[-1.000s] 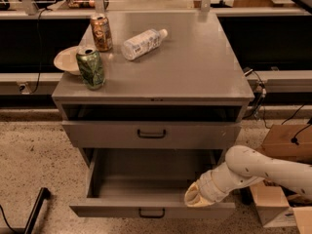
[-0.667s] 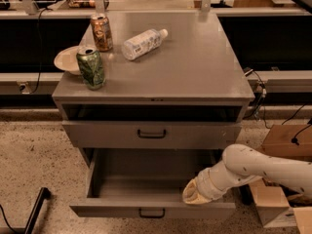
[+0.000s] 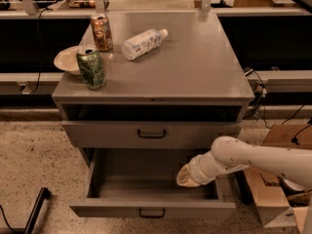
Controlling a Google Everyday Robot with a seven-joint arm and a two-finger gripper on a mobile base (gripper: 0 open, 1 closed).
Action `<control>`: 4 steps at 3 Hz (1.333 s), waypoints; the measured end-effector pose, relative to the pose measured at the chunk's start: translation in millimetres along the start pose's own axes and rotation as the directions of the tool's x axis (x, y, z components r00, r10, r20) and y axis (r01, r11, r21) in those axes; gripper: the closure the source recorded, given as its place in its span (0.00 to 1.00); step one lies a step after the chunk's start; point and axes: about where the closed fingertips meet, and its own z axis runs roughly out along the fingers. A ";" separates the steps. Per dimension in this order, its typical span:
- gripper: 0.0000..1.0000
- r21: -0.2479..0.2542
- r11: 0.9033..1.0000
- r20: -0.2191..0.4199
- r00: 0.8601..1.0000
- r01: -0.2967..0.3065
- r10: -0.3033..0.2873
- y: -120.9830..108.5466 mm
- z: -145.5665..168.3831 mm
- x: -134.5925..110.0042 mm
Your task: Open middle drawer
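The grey metal cabinet (image 3: 195, 77) has a top drawer (image 3: 107, 134) that is closed, with a dark bar handle. Below it the middle drawer (image 3: 112, 209) stands pulled far out, its low wide front toward me with a small dark handle, and its inside looks empty. My gripper (image 3: 186, 177), at the end of the white arm coming from the right, reaches down into the open drawer at its right side, just behind the front panel. The lowest drawer is hidden under the open one.
On the cabinet top stand a green can (image 3: 90, 67) and a brown can (image 3: 101, 32), with a lying plastic bottle (image 3: 142, 43) and a pale bowl (image 3: 67, 60). A cardboard box (image 3: 273, 199) sits on the floor at the right. A dark bar (image 3: 34, 211) lies at the lower left.
My gripper has moved a little left and farther back inside the open drawer. The drawer and the things on top have not moved.
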 end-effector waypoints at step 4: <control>1.00 -0.178 0.984 0.038 0.999 0.011 -0.004 17.8 73.9 7.8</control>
